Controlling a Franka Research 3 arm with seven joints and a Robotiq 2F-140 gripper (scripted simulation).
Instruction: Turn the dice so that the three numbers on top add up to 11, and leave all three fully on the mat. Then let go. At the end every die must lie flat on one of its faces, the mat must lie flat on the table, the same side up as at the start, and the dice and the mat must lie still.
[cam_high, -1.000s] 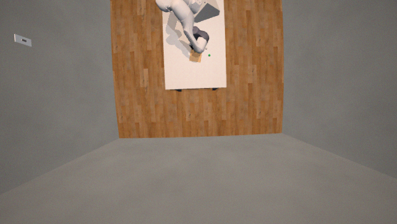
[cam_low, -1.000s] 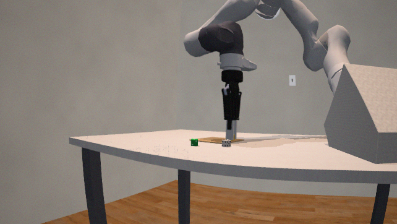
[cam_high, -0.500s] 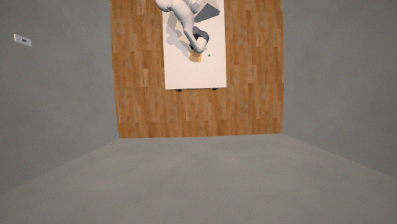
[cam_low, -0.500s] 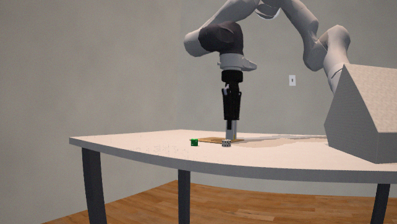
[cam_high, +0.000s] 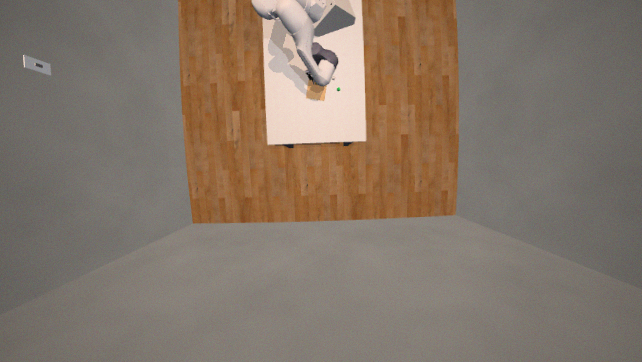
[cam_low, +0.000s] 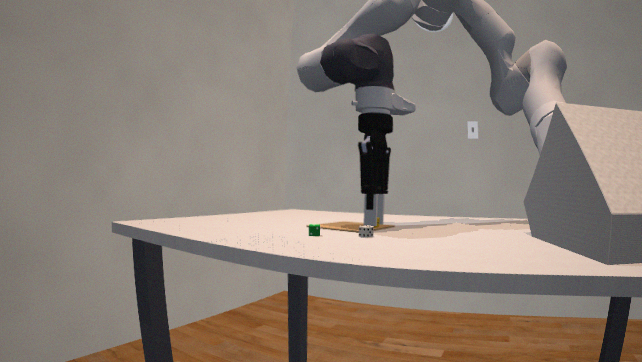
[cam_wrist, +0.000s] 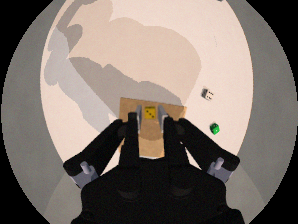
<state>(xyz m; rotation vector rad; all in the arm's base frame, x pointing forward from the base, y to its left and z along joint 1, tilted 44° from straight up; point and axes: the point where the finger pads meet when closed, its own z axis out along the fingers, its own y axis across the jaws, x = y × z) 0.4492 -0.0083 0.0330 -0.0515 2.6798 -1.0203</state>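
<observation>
A tan mat (cam_wrist: 152, 131) lies flat on the white table; it also shows in the side view (cam_low: 355, 226) and from above (cam_high: 316, 92). A yellow die (cam_wrist: 149, 113) sits on the mat between my fingertips. My gripper (cam_wrist: 149, 111) (cam_low: 374, 216) points straight down over it, fingers slightly parted, each a little clear of the die. A white die (cam_wrist: 206, 95) and a green die (cam_wrist: 214, 128) lie on the bare table to the right of the mat. In the side view the white die (cam_low: 366, 231) is near the mat's edge and the green die (cam_low: 314, 230) is farther left.
A large grey house-shaped block (cam_low: 585, 185) stands on the table at the right of the side view, near the arm's base. The table's front edge (cam_low: 350, 272) runs close below the dice.
</observation>
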